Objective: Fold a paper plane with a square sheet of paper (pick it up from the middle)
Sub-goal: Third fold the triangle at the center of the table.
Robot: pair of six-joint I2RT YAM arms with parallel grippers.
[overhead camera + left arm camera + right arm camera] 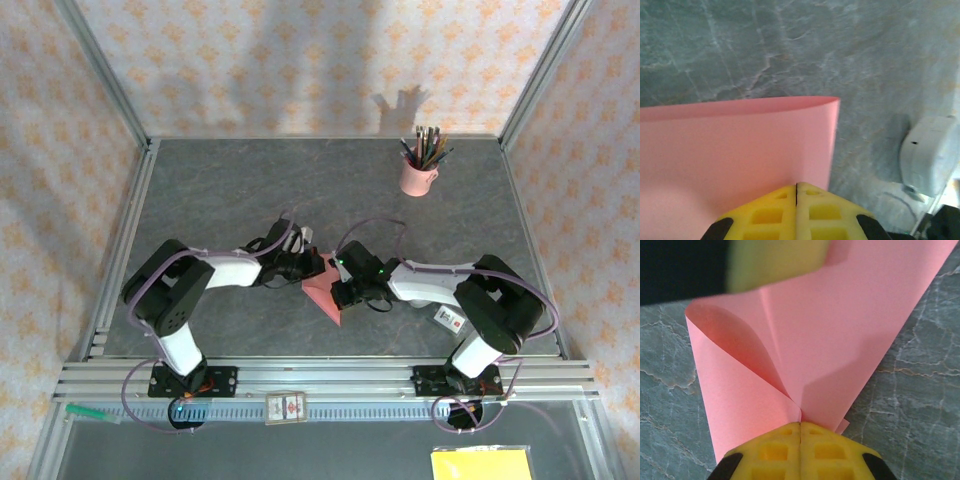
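Note:
The square sheet of paper [326,293] is salmon pink and folded to a pointed shape, held just above the grey table [220,190] between the two arms. My left gripper [307,268] meets it from the left. In the left wrist view its yellow fingertips [812,200] are pressed together at the near edge of the sheet of paper [740,150]. My right gripper [345,288] comes from the right. In the right wrist view the sheet [840,325] fans out from its closed jaws in curled, creased layers, and the left gripper's yellow finger [775,262] overlaps the far end.
A pink cup of pencils [418,176] stands at the back right. A yellow pad [482,465] and a small card [286,408] lie below the front rail. A white rounded object [927,155] sits right of the paper in the left wrist view. Patterned walls enclose the table.

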